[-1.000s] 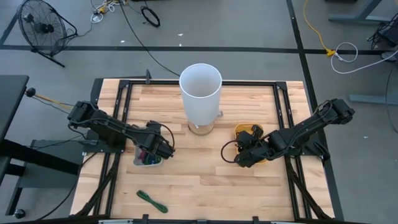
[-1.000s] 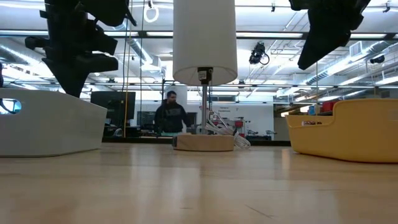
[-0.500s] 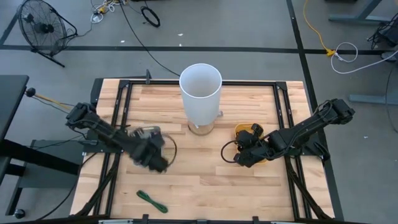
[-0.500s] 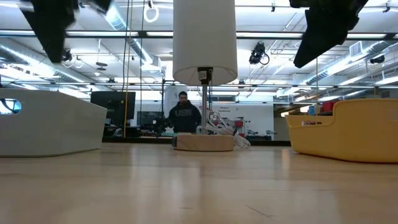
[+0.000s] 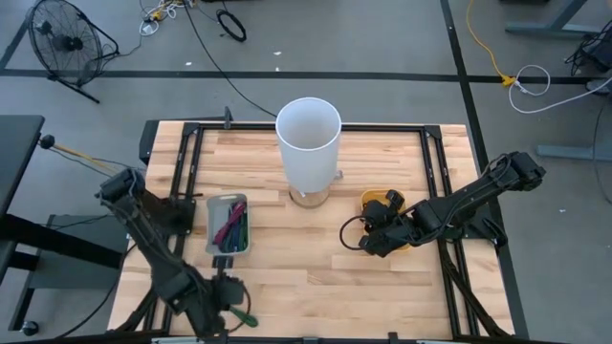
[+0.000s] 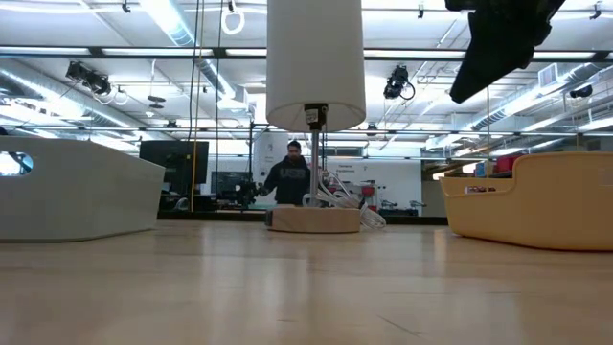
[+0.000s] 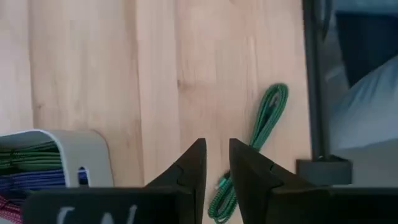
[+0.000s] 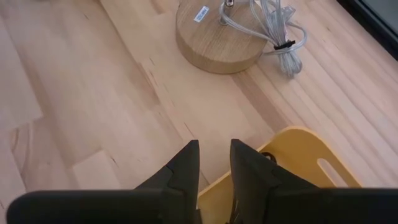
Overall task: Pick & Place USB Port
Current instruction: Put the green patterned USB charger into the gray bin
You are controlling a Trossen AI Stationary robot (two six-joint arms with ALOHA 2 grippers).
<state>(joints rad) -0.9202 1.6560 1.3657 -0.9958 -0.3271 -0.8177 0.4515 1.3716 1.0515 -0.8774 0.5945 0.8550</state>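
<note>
the left gripper [image 5: 226,304] is down at the near edge of the table [image 5: 316,258], right over the coiled green cable [image 7: 261,134] lying on the bare wood. in the left wrist view its two dark fingers [image 7: 194,168] stand a narrow gap apart with nothing between them, and the cable runs just beyond the tips, one end curling close under the far finger. nothing is pinched here.

the grey bin [image 5: 228,225] sits further up the left side of the table, well clear of the gripper, with green, blue and red cables bundled inside it [image 7: 37,171].

over on the right, the right gripper [image 5: 375,239] hangs at the left rim of the yellow bin [image 8: 298,168]. its fingers [image 8: 185,165] are slightly parted as well, empty, pointing toward the round wooden base [image 8: 217,34] of the white lamp [image 5: 308,143], where a clear bundled cord [image 8: 280,28] lies beside the base.

in the low view a person [image 6: 290,177] stands in the room behind the lamp stand.
</note>
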